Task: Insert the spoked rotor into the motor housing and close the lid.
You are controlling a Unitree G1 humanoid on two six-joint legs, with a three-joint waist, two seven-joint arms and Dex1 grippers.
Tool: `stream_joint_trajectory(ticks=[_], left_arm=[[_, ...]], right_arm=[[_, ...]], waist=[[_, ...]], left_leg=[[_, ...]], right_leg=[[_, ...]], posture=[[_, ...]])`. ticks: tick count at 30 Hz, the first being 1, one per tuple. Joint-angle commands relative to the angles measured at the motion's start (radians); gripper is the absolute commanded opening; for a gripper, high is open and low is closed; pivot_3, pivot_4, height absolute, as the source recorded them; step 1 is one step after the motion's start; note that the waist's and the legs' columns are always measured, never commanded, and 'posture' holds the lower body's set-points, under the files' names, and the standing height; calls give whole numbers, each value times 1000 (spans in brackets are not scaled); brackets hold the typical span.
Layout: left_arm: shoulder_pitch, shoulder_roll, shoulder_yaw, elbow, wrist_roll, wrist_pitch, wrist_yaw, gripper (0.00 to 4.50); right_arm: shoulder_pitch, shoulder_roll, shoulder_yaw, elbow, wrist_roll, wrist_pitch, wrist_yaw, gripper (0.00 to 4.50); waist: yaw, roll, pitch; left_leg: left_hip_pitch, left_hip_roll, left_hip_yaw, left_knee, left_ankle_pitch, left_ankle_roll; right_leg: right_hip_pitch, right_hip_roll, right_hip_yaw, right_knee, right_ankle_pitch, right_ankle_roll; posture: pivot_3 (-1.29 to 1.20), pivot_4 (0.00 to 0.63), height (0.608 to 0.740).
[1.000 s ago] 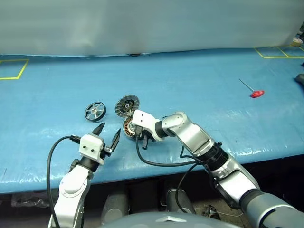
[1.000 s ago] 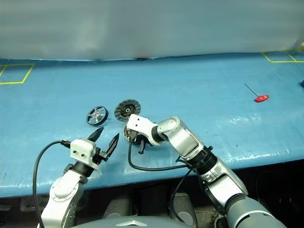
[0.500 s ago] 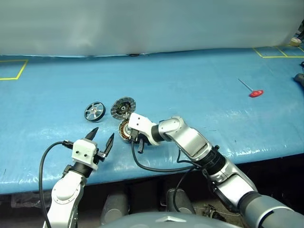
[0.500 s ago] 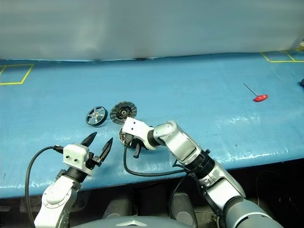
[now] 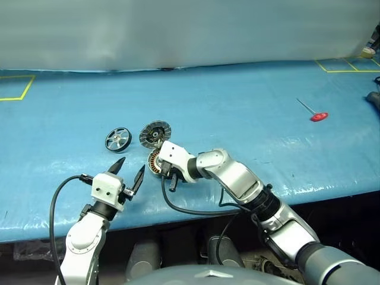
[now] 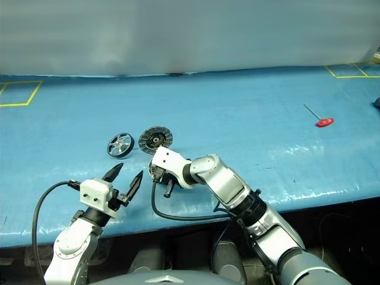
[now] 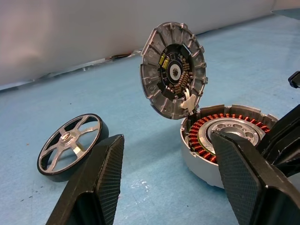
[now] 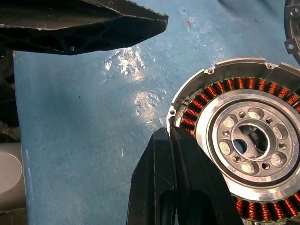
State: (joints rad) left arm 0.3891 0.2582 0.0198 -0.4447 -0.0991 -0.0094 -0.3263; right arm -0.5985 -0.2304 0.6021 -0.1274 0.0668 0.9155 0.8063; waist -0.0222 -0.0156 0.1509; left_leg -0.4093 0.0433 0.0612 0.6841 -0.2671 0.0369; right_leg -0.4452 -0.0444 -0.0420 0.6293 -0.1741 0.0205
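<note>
We are seeing the shallow round silver-grey motor housing [image 7: 220, 145] with copper windings sitting near the front edge of the blue worktop [image 5: 249, 107], its round segmented lid [image 7: 174, 70] standing open, the dark-rimmed spoked rotor [image 7: 70, 146] lying just beside, our right gripper [image 8: 174, 140] clenched and touching the housing rim, our left gripper [image 5: 129, 172] hovering released nearby.

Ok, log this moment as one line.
rotor: dark-rimmed spoked rotor loose on blue table | housing: silver copper-wound motor housing empty | lid: up | left gripper: open | right gripper: shut at housing rim
</note>
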Motion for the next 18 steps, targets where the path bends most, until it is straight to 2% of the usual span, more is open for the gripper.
stream_joint_trajectory(ticks=[1, 8, 9, 11, 14, 18], left_arm=[[-3, -5, -4, -23, -7, -16, 1, 3214], [-7, -9, -13, -23, -7, -11, 0, 3214], [-8, -9, -15, -23, -7, -11, 0, 3214], [-10, -8, -17, -23, -8, -10, 0, 3214], [-13, -8, -22, -23, -6, -8, 0, 3214], [-18, -5, -23, -25, -10, -3, -2, 3214]], right_arm=[[16, -23, 24, -12, 10, 0, 15, 22], [4, -67, 42, -8, 15, -36, 48, 22], [3, -70, 43, -8, 18, -43, 54, 452], [5, -68, 34, -12, 17, -47, 42, 932], [10, -70, -9, -58, 55, -17, 47, 1920], [21, -72, -115, -160, 152, 43, 54, 1920]], waist=[[1, 0, 0], [8, 0, 0], [9, 0, 0], [9, 0, 0], [10, 0, 0], [11, 0, 0]], left_leg=[[0, 0, 0, 0, 0, 0], [0, -1, 0, 0, 0, 0], [0, -1, 0, 0, 0, 0], [0, -1, 0, 0, 0, 0], [0, 0, 0, 0, 0, 0], [-1, -1, -1, 0, 0, 0]], right_leg=[[0, 0, 0, 0, 0, 0], [0, -1, 0, 0, 0, 0], [0, -1, 0, -1, 0, 0], [0, 0, 0, -1, 0, 0], [0, 0, 0, 0, 0, 0], [0, -1, 0, -1, 0, 0]], posture=[[0, 150, 740], [0, 150, 740], [0, 150, 740], [0, 150, 740], [0, 150, 740], [0, 150, 740]])
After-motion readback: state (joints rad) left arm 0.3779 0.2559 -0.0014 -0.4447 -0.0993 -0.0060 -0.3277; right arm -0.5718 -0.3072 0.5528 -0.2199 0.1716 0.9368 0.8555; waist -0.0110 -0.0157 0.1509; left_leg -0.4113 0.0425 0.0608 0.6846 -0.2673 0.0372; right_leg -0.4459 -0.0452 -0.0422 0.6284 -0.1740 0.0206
